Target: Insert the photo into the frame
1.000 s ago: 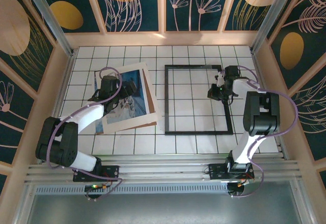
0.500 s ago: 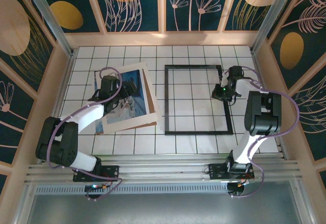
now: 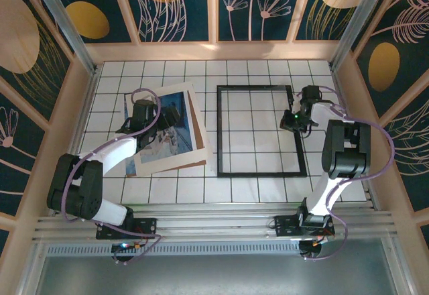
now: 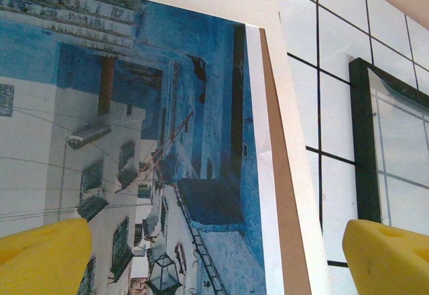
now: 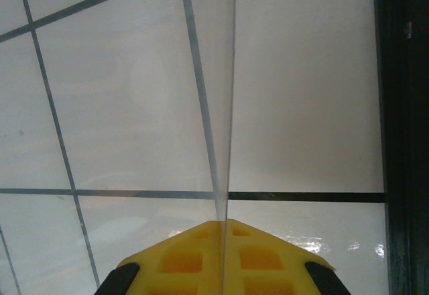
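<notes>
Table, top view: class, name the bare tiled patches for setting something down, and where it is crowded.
Free: the near strip between the arm bases and the frame; the far row behind it. Crowded: left, the photo under the open left gripper; right, the right gripper pinching a clear pane.

top external camera: mounted high behind the arm bases, looking down on the whole tiled table. left wrist camera: close and low over the photo, facing toward the frame, whose left rail it shares with the top view. right wrist camera: very near the tiles, sighting along the edge of a clear pane, beside the frame's right rail.
</notes>
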